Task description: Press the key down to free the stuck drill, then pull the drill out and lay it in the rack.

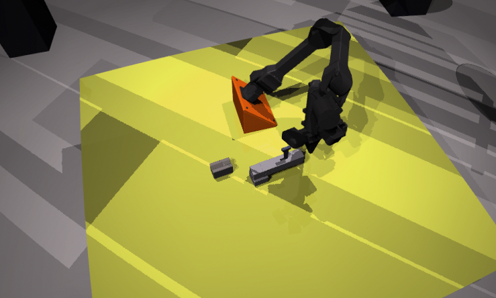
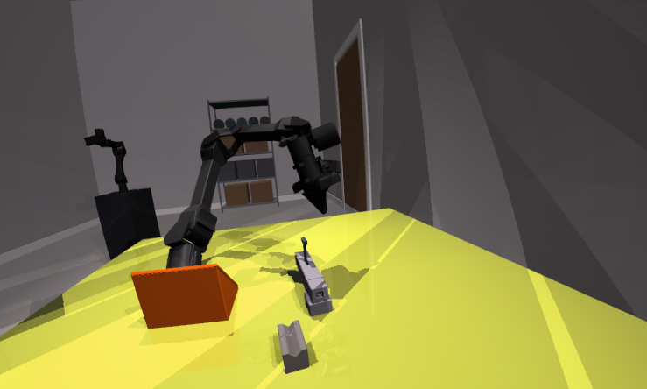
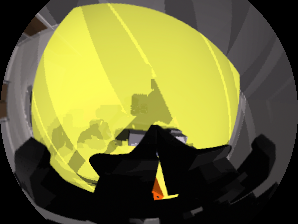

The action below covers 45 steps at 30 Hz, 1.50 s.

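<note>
A long grey housing [image 1: 266,167] [image 2: 312,278] lies on the yellow table top; part of it shows behind the fingers in the wrist view [image 3: 176,141]. A dark T-shaped key [image 1: 286,152] [image 2: 305,243] stands up out of its top, near the end farther from the rack. No separate drill can be made out; the housing's near end shows a small dark opening in the exterior view. The rack [image 1: 221,168] [image 2: 293,343], a small grey block with a V groove, stands apart beyond that end. My gripper [image 1: 311,151] [image 2: 323,211] [image 3: 153,128] is shut and empty, pointing down, above and beside the key's end of the housing.
An orange wedge-shaped mount [image 1: 260,120] [image 2: 186,299] stands on the yellow table [image 1: 160,240] [image 2: 436,314] at the arm's base. A second arm on a black pedestal [image 2: 129,219] and a shelf unit stand off the table in the background.
</note>
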Each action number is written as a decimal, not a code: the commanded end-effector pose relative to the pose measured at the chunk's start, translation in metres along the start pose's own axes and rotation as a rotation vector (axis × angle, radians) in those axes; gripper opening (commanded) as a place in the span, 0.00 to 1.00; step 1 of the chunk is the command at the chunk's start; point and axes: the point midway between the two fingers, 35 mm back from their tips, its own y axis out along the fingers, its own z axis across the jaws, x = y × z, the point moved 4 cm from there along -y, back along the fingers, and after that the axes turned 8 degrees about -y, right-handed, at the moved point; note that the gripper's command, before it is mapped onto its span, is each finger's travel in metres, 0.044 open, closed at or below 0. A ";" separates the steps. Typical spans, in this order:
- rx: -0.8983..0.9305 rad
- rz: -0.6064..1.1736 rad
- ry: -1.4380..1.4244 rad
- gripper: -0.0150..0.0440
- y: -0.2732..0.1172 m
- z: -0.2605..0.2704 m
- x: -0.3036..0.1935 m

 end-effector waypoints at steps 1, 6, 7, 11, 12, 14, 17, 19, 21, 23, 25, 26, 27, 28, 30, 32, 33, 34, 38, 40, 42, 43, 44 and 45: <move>0.122 0.185 0.135 0.25 0.018 -0.023 -0.054; 0.171 0.234 0.175 0.25 0.021 -0.027 -0.070; 0.171 0.234 0.175 0.25 0.021 -0.027 -0.070; 0.157 0.216 0.168 0.25 0.021 -0.026 -0.064; 0.160 0.220 0.169 0.25 0.022 -0.026 -0.064; 0.166 0.227 0.173 0.25 0.025 -0.026 -0.066; 0.170 0.231 0.174 0.25 0.028 -0.025 -0.069; 0.171 0.233 0.175 0.25 0.030 -0.025 -0.070; 0.171 0.233 0.175 0.25 0.032 -0.025 -0.072; 0.172 0.233 0.175 0.25 0.033 -0.024 -0.073; 0.172 0.233 0.175 0.25 0.035 -0.024 -0.075; 0.172 0.233 0.175 0.25 0.035 -0.024 -0.075; 0.172 0.233 0.175 0.25 0.035 -0.024 -0.075; 0.172 0.233 0.175 0.25 0.035 -0.024 -0.075; 0.172 0.233 0.175 0.25 0.035 -0.024 -0.075; 0.172 0.233 0.175 0.25 0.036 -0.024 -0.074; 0.172 0.233 0.175 0.25 0.036 -0.024 -0.074; 0.172 0.233 0.175 0.25 0.037 -0.024 -0.073; 0.172 0.233 0.175 0.25 0.039 -0.024 -0.073; 0.172 0.233 0.175 0.25 0.039 -0.024 -0.072; 0.172 0.233 0.175 0.25 0.040 -0.024 -0.072; 0.172 0.233 0.175 0.25 0.040 -0.024 -0.072; 0.172 0.233 0.175 0.25 0.041 -0.024 -0.072; 0.172 0.233 0.175 0.25 0.041 -0.024 -0.072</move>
